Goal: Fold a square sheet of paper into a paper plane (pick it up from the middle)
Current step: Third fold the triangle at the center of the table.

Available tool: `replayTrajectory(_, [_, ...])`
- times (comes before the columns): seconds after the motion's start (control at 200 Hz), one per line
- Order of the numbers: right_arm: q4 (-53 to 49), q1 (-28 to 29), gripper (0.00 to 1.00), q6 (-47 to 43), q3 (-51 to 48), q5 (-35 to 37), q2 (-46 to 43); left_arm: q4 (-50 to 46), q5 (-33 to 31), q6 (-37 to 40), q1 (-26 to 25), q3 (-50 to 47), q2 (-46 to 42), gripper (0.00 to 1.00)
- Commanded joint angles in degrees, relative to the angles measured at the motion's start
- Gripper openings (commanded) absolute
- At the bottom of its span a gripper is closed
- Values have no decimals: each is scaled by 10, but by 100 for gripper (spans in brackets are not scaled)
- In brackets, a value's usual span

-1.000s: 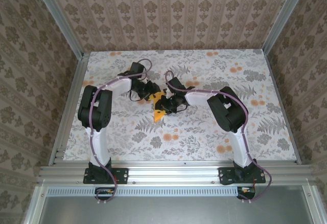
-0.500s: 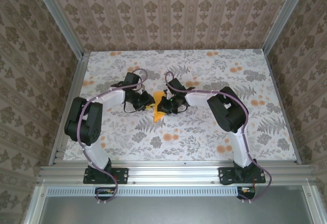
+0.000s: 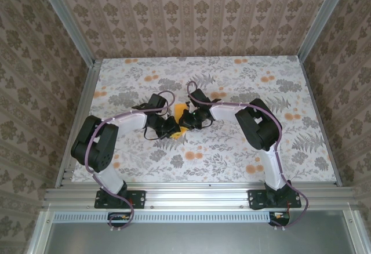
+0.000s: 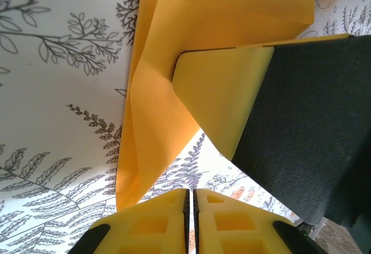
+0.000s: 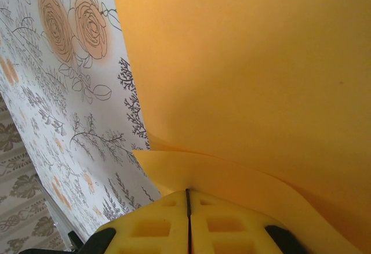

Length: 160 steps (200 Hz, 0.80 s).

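The square sheet of paper (image 3: pixel 182 112), folded to a point, is located mid-counter (image 3: pixel 232 149) between both claws. The right claw (image 5: pixel 187 195) is clamped on a paper layer. The left claw (image 4: pixel 190 199) is slightly open beside the paper's tip.

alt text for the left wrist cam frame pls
The folded orange paper runs from the top edge down to the left gripper's slightly open yellow fingers, its lower tip hidden behind them. The right gripper's yellow finger and black body reach across the paper from the right, above a floral tablecloth.
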Motion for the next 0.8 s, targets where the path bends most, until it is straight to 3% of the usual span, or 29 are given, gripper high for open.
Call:
replayTrajectory(0.0, [-94, -3, 9, 4, -20, 72, 20, 5, -8, -5, 0, 5, 7, 13])
replayTrajectory(0.795, [-96, -3, 9, 3, -19, 69, 26, 4, -7, -6, 3, -11, 40, 13])
